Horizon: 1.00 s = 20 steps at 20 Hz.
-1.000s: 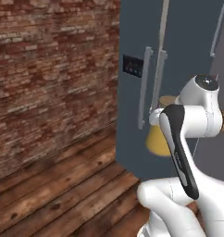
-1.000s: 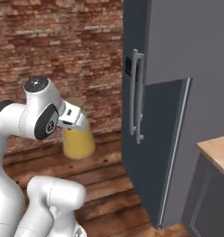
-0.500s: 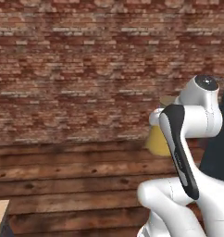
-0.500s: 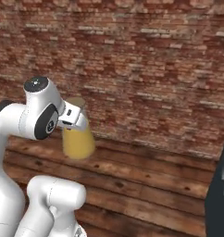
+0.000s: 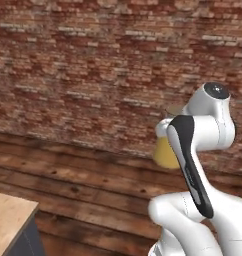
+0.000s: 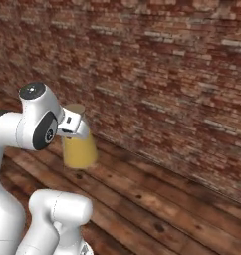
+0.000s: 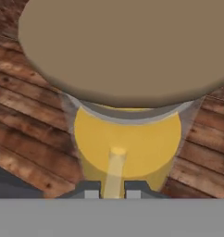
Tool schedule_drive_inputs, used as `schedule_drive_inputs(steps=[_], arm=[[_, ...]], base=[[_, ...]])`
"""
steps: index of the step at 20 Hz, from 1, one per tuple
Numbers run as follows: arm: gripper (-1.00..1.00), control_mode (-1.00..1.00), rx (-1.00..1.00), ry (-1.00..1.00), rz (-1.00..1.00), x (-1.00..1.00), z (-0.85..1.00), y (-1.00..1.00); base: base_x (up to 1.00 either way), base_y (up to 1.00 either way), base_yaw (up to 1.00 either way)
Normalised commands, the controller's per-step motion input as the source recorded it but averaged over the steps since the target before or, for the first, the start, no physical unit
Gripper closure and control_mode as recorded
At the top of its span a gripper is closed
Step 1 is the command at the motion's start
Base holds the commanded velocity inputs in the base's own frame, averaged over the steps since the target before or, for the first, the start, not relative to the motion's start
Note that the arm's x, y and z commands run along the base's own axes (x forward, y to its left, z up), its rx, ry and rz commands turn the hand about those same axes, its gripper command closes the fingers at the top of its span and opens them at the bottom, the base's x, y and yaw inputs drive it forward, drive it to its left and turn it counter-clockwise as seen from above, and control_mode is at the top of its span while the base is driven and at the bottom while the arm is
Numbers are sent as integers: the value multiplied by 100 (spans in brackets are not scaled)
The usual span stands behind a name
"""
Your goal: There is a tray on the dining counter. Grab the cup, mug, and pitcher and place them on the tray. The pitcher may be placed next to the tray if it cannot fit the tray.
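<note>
In front of a red brick wall (image 5: 83, 65), over a dark plank floor (image 6: 157, 199), the arm carries the pitcher (image 6: 78, 149) clear of any surface. The gripper (image 7: 112, 190) faces the pitcher from the side, with the round tan lid (image 7: 127, 46) at the top of its view. Its two fingertips (image 7: 90, 190) stand close together at either side of a pale handle-like strip on the glass, with yellow juice below. I judge the fingers clamped on the pitcher at that strip, though the contact itself sits at the picture's edge.

Change noted: a second ago both base views faced a dark grey fridge with long handles; half a second ago the brick wall had largely replaced it. Now the wall and floor make up the background. The whole picture has shifted, so the base has turned or driven; the things themselves have not moved. The arm's pose and the pitcher's place beside it match the earlier pictures, so the load has stayed secure in transit.

Meaning for the task: the pitcher is in hand and under transport. A corner of light tan countertop (image 5: 10, 220) enters the left base view at lower left, likely the dining counter. The tray, cup and mug cannot be located.
</note>
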Motion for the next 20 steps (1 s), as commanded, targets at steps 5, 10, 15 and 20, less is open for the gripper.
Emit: schedule_drive_inputs(steps=[5, 10, 15, 20], arm=[[100, 100, 0, 0, 0, 0, 0, 0], [100, 100, 0, 0, 0, 0, 0, 0], [100, 100, 0, 0, 0, 0, 0, 0], [100, 100, 0, 0, 0, 0, 0, 0]], base=[[100, -68, 22], [100, -92, 42], [98, -72, 73], [98, -69, 62]])
